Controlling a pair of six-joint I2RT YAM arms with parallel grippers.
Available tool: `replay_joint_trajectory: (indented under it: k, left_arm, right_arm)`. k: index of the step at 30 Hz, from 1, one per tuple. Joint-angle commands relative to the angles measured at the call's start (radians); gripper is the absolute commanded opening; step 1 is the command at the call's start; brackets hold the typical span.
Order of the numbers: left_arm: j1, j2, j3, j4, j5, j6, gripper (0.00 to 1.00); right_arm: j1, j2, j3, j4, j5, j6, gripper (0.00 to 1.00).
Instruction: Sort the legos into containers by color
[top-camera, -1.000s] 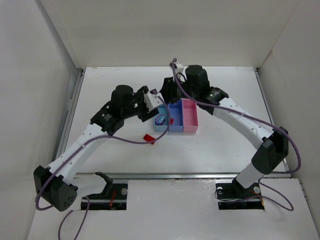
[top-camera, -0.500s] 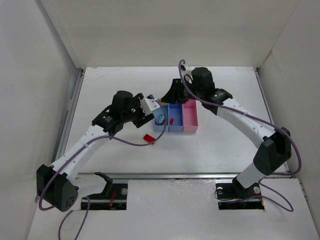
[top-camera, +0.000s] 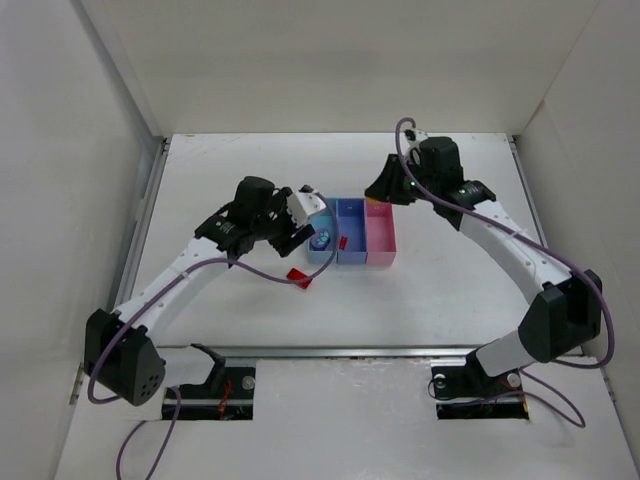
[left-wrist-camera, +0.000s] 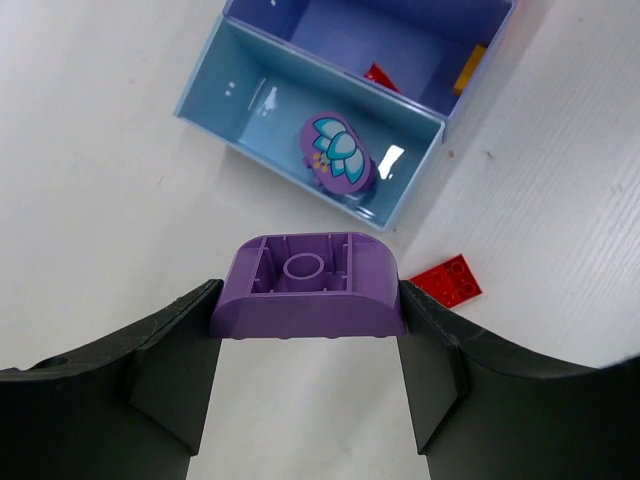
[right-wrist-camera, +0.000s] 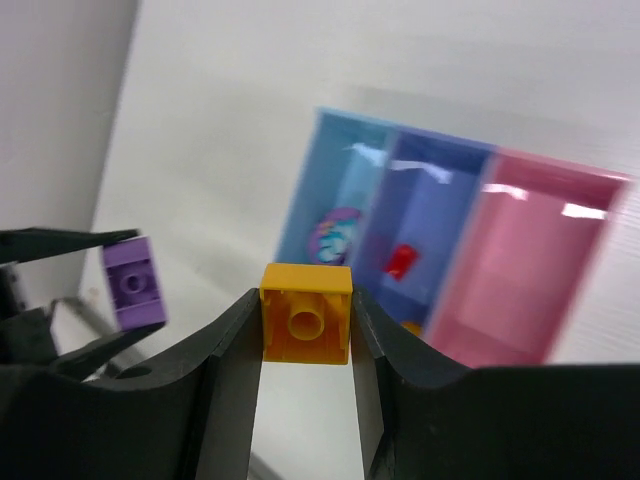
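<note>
Nearest the front edge of the counter (top-camera: 420, 290), a small red brick (left-wrist-camera: 446, 282) lies flat on the white top. It is just beside the near left corner of the light blue bin (left-wrist-camera: 215, 80) but does not touch it. A little farther in, the left gripper (left-wrist-camera: 310, 305) hangs over the counter by the left side of that bin. Its two black fingers are squeezed on a purple brick (left-wrist-camera: 306, 285), with the hollow side facing the wrist camera. From the top camera that brick is too small to make out. Next come the three bins, joined in a row near the middle of the counter. The light blue bin holds a round purple piece (left-wrist-camera: 340, 152) with a blue flower picture on it. The blue-violet bin (top-camera: 350, 215) in the middle holds a red piece (right-wrist-camera: 400, 262) and an orange piece (left-wrist-camera: 470, 66), but only a thin strip of the orange one shows. The pink bin (top-camera: 380, 228) is on the right, and the right wrist camera shows it blurry, with shiny spots. Farthest back, toward the far edge, the right gripper (right-wrist-camera: 305, 322) hangs just past the pink bin. Its fingers are pinched tight on an orange-yellow brick (right-wrist-camera: 306, 310). The top camera can see only a small edge of this brick, because the arm hides the rest.
</note>
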Motion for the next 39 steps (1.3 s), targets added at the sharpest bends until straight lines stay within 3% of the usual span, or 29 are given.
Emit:
replay_joint_trajectory:
  k: [1,8,21,39]
  left_arm:
    - [0.004,0.074,0.084,0.001,0.067,-0.072,0.00]
    - [0.004,0.177,0.132,0.041,0.077,-0.131,0.00]
    - [0.004,0.433,0.254,0.077,0.086,-0.244,0.00]
    - [0.013,0.444,0.231,0.086,0.080,-0.283,0.00]
  right_arm:
    - [-0.056,-0.080,-0.032,-0.045,0.101,-0.057,0.00]
    - [-0.079,-0.082,-0.084,-0.146,0.181,-0.129,0.00]
    - [-0.079,-0.013,-0.098,-0.156,0.277,-0.130,0.00]
    - [-0.079,-0.022,-0.098,-0.157,0.287,-0.148,0.00]
